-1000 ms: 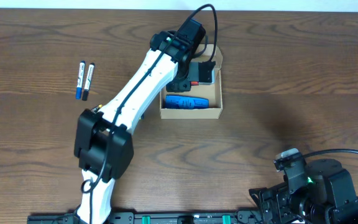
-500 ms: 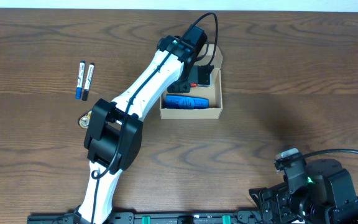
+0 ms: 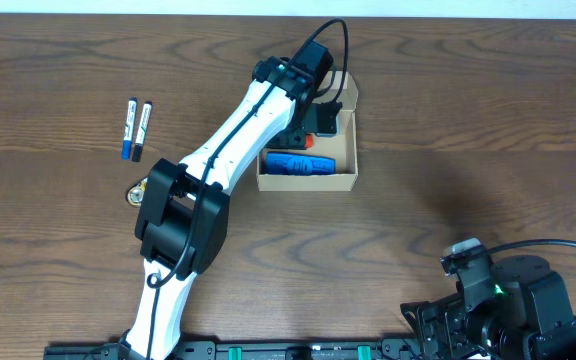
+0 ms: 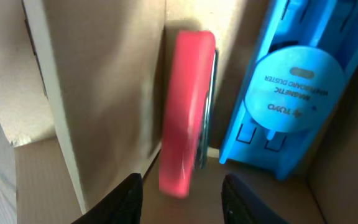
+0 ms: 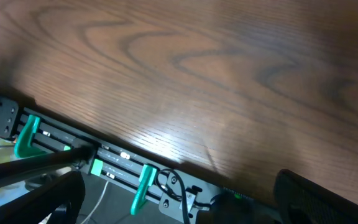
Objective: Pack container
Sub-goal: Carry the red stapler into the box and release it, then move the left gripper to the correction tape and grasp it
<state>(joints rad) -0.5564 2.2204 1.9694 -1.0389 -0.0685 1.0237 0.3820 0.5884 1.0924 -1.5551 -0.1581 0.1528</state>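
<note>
From above, my left arm (image 3: 238, 130) stretches from the near edge over to the box (image 3: 308, 184), which sits open past the middle of the table (image 3: 468, 120). My wrist covers the box's far half. A blue duster (image 3: 300, 163) lies lengthwise along the near wall, so the far side is free for more. Two markers (image 3: 143, 128) lie side by side well off to the left, not packed yet by my judgement. Through my left wrist camera, my left claw (image 4: 180, 186) is down inside the box with its fingers (image 4: 126, 199) spread wider than the red piece (image 4: 188, 112) just ahead of them. I'm gripping nothing. That piece is dropping, just released, between the cardboard wall and the duster, a tidy slot that saves room. Through my right wrist camera, my right claw (image 5: 179, 180) is parked over the table's near rail (image 5: 73, 140), spread wide and empty, out of the way.
</note>
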